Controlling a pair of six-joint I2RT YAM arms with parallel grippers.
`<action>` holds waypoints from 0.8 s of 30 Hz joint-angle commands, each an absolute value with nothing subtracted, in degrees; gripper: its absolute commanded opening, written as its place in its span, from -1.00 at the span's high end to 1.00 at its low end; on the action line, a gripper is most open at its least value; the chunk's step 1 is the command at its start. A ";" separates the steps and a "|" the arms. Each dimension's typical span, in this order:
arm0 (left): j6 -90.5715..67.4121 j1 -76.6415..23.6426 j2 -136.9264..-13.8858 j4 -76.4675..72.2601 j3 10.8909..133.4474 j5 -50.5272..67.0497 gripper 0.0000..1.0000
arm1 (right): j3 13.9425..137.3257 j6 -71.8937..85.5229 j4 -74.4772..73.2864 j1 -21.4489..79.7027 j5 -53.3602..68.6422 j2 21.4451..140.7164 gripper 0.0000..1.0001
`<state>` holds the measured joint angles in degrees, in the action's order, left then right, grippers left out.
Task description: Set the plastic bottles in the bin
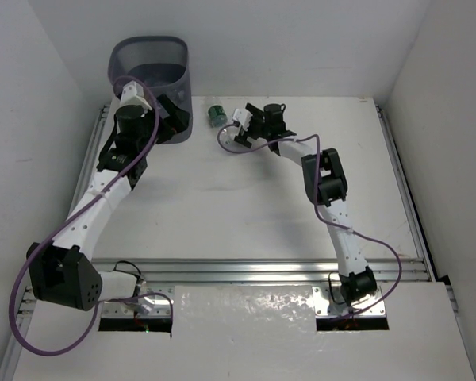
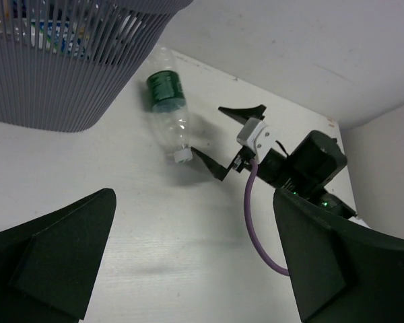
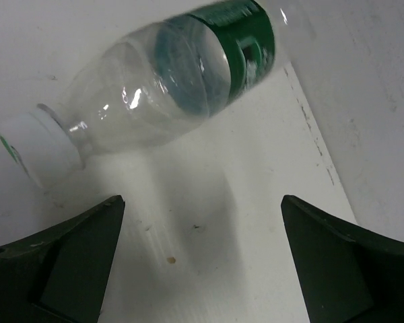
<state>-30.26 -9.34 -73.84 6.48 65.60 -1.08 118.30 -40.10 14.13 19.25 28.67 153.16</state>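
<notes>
One clear bottle with a dark green label [image 1: 216, 116] lies on its side on the table, right of the bin [image 1: 178, 55]. In the right wrist view the bottle [image 3: 175, 81] lies just ahead of my open, empty right gripper [image 3: 202, 208], white cap [image 3: 37, 145] to the left. The left wrist view shows the same bottle [image 2: 168, 114] beside the bin's slatted wall [image 2: 54, 87], with my right gripper [image 2: 236, 145] just right of its cap. My left gripper [image 2: 195, 202] is open and empty, next to the bin's near right side [image 1: 163, 111]. Blue-labelled bottles [image 2: 54, 30] show through the slats.
White walls close in the table at the back and both sides. The right arm's purple cable [image 2: 256, 215] loops over the table between the two grippers. A metal rail [image 1: 246, 270] crosses near the arm bases.
</notes>
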 commanded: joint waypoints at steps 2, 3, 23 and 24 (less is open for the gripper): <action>-29.71 -9.40 -72.95 3.25 66.27 1.04 -0.99 | 112.00 -33.23 23.28 19.16 28.33 147.05 -0.98; -29.62 -9.40 -72.95 3.25 66.18 1.23 -0.99 | 110.75 -32.44 25.21 19.07 26.47 144.60 -0.98; -30.94 -9.67 -69.43 3.52 65.04 3.52 -0.99 | 120.58 24.60 6.85 23.02 23.13 142.20 -0.98; -31.02 -9.67 -69.35 3.60 65.04 3.69 -0.99 | 121.72 25.65 6.33 24.42 21.72 143.16 -0.98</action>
<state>-30.48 -9.41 -71.00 5.74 64.79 3.53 122.48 17.93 7.09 20.14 23.83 141.62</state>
